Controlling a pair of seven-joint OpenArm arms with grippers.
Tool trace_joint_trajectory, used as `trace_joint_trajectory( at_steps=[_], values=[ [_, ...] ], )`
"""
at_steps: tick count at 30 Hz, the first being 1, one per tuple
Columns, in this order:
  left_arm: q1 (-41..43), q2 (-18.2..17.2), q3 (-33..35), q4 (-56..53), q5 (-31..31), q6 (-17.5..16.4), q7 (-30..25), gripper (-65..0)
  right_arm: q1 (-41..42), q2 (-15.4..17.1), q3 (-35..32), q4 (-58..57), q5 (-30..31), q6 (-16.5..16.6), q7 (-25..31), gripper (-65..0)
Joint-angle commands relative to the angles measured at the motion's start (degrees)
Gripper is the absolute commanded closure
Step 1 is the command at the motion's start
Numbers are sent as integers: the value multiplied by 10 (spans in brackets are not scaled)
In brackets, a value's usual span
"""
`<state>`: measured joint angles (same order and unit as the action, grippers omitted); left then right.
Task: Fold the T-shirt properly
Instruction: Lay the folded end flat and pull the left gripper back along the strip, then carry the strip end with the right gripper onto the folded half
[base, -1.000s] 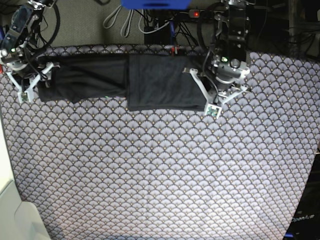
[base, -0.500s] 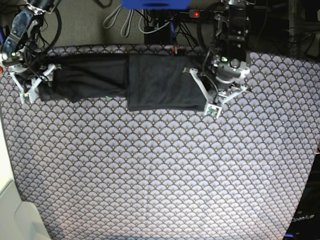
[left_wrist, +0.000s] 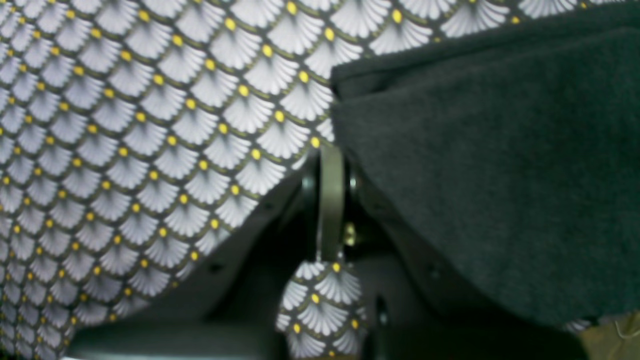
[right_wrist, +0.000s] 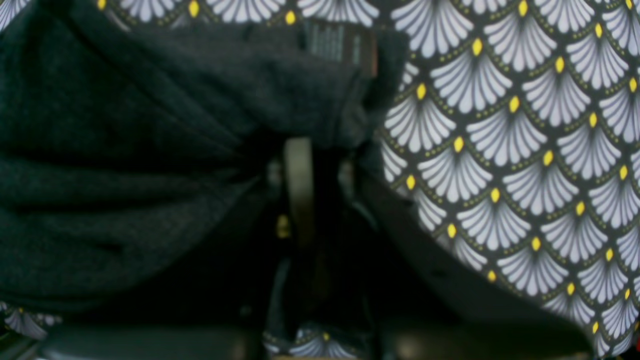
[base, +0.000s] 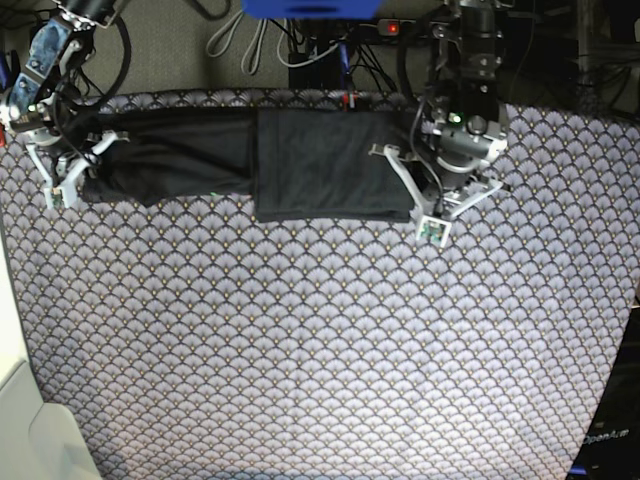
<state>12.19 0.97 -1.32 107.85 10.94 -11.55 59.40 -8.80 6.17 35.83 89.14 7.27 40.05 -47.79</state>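
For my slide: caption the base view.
Both grippers at opposite ends of the folded T-shirt on the scallop-print cloth.

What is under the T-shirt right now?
The T-shirt lies on the scallop-print cloth, which shows all around it. Whatever sits directly beneath the shirt's folded layers is covered and cannot be seen.

a robot lab: patterned cloth (base: 320, 350) on a bench, tangled cables (base: 300, 45) behind
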Motion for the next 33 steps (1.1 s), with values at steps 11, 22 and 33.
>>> trace_joint_trajectory(
  at_steps=[11, 22, 33],
  values=[
    [8, -18, -96, 11, -4, 3, -7, -4, -23, 2, 0, 105, -13, -1, -12, 0],
    [11, -37, -178, 11, -4, 2, -7, -4, -74, -42, -79, 219, -16, -1, -12, 0],
    [29, -55, -224, 11, -4, 2, -12, -4, -94, -62, -197, 246, -16, -1, -12, 0]
  ],
)
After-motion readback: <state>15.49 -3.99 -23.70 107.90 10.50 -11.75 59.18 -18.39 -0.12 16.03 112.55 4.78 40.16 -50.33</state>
